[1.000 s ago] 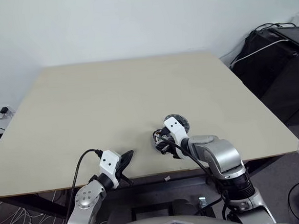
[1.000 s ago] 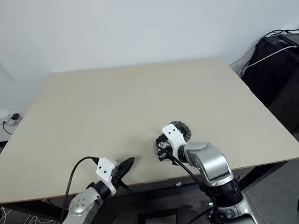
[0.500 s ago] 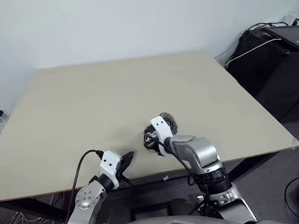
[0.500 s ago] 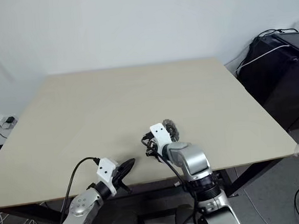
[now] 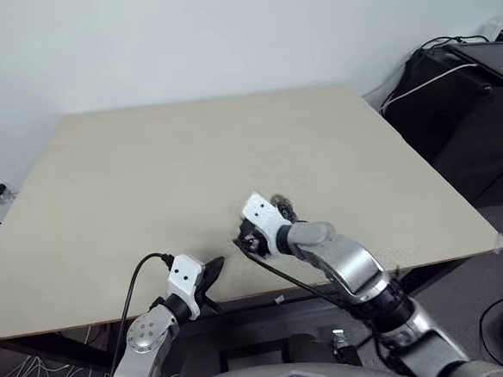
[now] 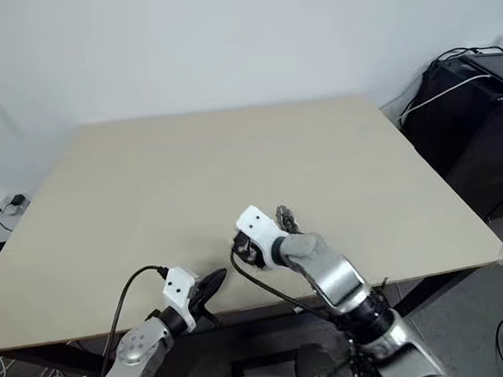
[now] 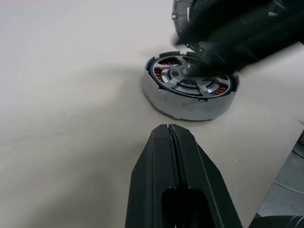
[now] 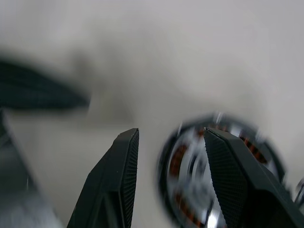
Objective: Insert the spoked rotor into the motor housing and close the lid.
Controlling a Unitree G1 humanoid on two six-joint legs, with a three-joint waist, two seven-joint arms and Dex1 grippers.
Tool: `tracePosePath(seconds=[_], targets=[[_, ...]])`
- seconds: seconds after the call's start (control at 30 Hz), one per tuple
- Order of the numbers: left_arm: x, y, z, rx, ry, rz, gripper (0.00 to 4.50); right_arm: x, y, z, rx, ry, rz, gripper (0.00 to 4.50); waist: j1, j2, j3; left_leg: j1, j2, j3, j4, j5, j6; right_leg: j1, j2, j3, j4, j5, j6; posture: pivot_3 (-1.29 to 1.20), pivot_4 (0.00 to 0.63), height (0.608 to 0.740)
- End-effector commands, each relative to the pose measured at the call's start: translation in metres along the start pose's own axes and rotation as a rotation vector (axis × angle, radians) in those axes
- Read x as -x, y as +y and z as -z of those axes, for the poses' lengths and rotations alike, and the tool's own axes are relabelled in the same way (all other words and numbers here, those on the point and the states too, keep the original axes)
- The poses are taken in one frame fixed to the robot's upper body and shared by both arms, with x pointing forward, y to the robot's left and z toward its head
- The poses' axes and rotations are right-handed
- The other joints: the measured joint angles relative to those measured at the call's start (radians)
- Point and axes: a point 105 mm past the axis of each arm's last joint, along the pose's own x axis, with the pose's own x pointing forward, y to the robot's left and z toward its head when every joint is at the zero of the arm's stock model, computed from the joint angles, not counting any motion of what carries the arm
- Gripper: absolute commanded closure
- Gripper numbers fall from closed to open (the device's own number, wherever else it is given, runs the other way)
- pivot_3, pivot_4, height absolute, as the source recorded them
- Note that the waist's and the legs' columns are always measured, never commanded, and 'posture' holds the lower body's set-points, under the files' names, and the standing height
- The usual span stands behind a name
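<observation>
One claw [image 8: 168, 190] now wider over housing [image 7: 192, 85]

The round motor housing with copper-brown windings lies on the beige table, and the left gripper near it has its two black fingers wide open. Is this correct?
Not quite. The round motor housing with copper-brown windings does lie on the beige table, but the left gripper near it has its two black fingers pressed shut, not wide open. The left wrist view shows this.

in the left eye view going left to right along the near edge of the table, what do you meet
left gripper with shut black fingers → right gripper's black fingers → small round grey disc behind it → black equipment off the beige table's right side
</observation>
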Motion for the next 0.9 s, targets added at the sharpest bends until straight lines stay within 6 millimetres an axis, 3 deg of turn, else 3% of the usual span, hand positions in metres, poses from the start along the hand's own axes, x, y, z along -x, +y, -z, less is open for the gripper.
tracePosePath(seconds=[0.03,0.8,0.9], targets=[[-0.001,0.000,-0.008,-0.023,-0.025,0.005,4.50,0.012,0.013,-0.008,0.126,-0.045,-0.074,2.18,0.001,0.000,0.000,0.000,0.000,0.000,0.000,0.000,0.000,0.000,0.000,0.000,0.000,0.000,0.000,0.00,0.000,0.740],[0.001,0.001,-0.005,-0.022,-0.024,0.007,4.50,0.005,-0.015,0.033,0.171,0.089,-0.030,2.18,0.024,-0.007,0.003,0.003,0.000,0.000,0.001,0.000,0.000,0.002,0.000,0.000,0.000,0.000,0.000,0.00,0.000,0.740],[0.001,0.003,-0.003,-0.021,-0.019,0.006,4.50,0.005,-0.016,0.034,0.173,0.092,-0.028,3.05,0.024,-0.006,0.003,0.003,0.000,0.000,0.001,0.000,0.000,0.003,0.000,0.000,0.001,0.000,0.000,0.00,0.000,0.740]])
